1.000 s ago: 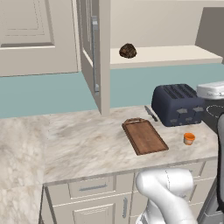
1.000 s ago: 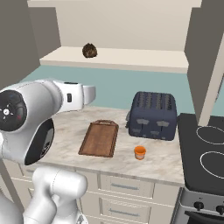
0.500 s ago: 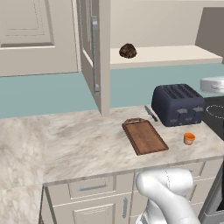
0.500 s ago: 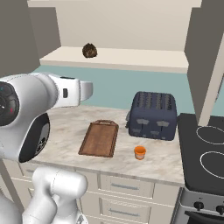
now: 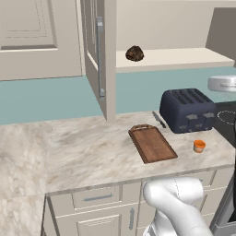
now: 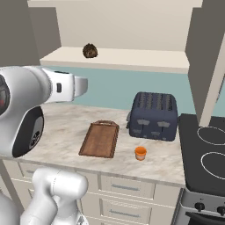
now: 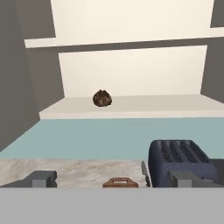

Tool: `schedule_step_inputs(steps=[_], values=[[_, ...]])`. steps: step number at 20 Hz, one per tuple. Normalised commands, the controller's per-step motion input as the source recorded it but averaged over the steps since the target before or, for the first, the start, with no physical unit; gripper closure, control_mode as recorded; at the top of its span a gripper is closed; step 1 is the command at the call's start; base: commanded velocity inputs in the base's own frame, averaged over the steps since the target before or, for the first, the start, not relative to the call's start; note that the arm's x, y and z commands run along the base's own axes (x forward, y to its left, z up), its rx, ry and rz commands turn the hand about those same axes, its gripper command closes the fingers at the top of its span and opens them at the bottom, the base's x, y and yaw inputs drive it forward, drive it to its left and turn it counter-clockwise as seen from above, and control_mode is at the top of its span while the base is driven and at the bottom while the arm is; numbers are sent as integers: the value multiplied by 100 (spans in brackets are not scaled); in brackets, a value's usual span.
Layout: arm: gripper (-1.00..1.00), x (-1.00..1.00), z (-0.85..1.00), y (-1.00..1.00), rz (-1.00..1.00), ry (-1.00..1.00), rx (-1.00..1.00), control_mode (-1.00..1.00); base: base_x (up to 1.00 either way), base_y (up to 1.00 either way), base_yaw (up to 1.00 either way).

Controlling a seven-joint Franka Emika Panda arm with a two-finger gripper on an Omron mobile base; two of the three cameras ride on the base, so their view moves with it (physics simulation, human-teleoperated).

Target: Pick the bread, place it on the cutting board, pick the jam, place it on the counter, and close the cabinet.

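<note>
The bread [image 5: 134, 53] [image 6: 90, 51] is a dark lumpy loaf lying on the cream shelf of the open cabinet [image 5: 175, 59]. In the hand view the bread [image 7: 102, 98] sits straight ahead and well beyond my gripper [image 7: 116, 179], which is open with its fingertips [image 7: 43, 178] wide apart and nothing between them. The reddish-brown cutting board [image 5: 152, 144] [image 6: 100, 139] lies bare on the marbled counter [image 5: 87, 147]. The orange jam [image 5: 199, 145] [image 6: 140, 153] stands on the counter in front of the toaster, to the right of the board.
A dark blue toaster [image 5: 188, 109] [image 6: 154, 115] stands right of the board, with a knife [image 5: 159, 120] beside it. The open cabinet door [image 5: 99, 60] juts out left of the shelf. A stove [image 6: 206, 154] borders the counter on the right.
The arm has lifted: its upper link sits higher in the right base view and its white end has risen at the right edge of the left base view. The objects have not moved.
</note>
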Motion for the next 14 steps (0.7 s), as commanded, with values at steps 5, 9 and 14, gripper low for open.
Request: schedule_step_inputs(steps=[5,9,14], values=[[-100,14,2,14,0,0,0,-100,0,0,0],[-100,7,1,8,0,3,2,-100,0,0,0],[-100,14,0,6,0,2,1,-100,0,0,0]])
